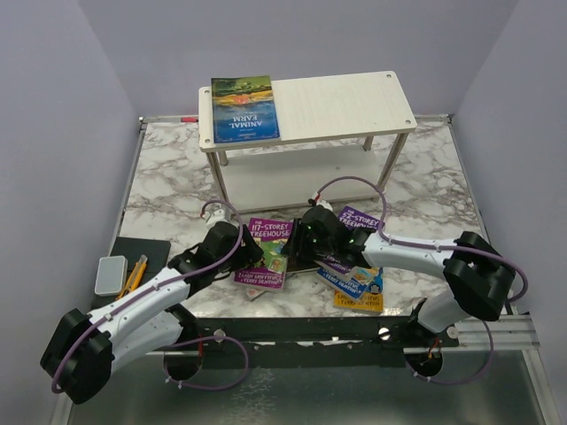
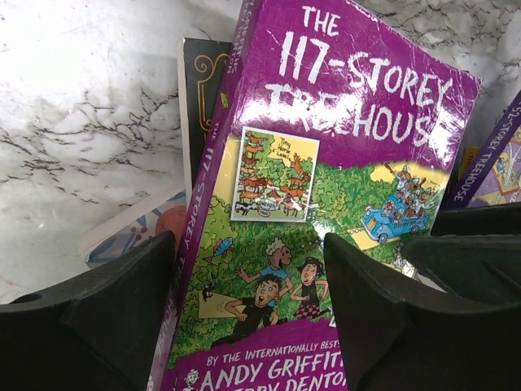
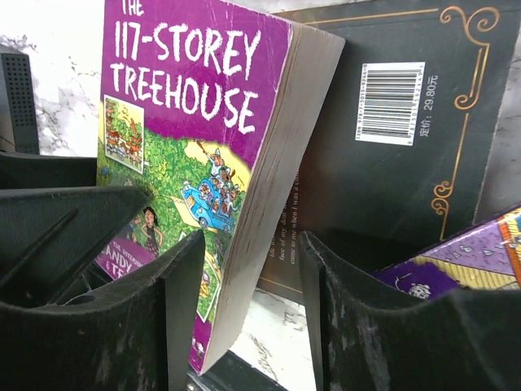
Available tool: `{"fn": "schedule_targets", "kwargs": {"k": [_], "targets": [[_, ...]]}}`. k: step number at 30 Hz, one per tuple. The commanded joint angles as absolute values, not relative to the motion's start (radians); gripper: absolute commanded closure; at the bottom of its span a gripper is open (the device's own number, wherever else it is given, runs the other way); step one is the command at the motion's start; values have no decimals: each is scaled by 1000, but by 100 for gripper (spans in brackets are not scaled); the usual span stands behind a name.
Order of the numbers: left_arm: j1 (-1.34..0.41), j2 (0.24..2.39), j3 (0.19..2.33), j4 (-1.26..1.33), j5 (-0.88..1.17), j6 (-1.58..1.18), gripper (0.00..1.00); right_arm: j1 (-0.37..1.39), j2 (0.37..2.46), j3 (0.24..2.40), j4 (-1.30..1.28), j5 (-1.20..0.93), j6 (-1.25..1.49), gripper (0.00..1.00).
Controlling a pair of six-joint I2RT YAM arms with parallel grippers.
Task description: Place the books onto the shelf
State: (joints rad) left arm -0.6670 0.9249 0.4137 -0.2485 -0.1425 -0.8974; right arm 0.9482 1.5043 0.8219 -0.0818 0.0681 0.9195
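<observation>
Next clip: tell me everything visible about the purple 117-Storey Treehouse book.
The purple paperback has white title lettering, a green cartoon scene, a glossy creased cover and cream page edges. It sits face up and tilted over a dark gold-trimmed book on the marble table. The left gripper straddles its spine edge, the right gripper its page edge, jaws apart.

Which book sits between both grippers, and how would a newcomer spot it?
Start at the white shelf at the back of the marble table; a loose pile of books lies just in front of it. At the pile's left, the left gripper and right gripper each straddle one book's edge. It is the purple cover reading 117-Storey Treehouse, lying over a dark book with gold scrollwork.
</observation>
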Motion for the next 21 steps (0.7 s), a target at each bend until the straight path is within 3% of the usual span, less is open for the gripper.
{"fn": "schedule_targets", "kwargs": {"k": [1, 4, 9, 11, 15, 21], "targets": [[-665, 910, 395, -207, -73, -907, 26, 953, 1537, 793, -10, 18, 951, 48], [-666, 912, 387, -197, -57, -908, 25, 953, 1549, 778, -9, 12, 958, 52], [-665, 918, 368, -191, -54, -915, 15, 953, 1558, 743, 33, 10, 973, 66], [-665, 924, 359, -189, -57, -924, 8, 953, 1559, 731, 38, 13, 977, 76], [-664, 950, 343, -173, -50, -935, 7, 953, 1561, 710, 35, 30, 981, 98], [-665, 990, 327, -125, -7, -946, 7, 953, 1565, 680, 9, 76, 992, 99]]}}
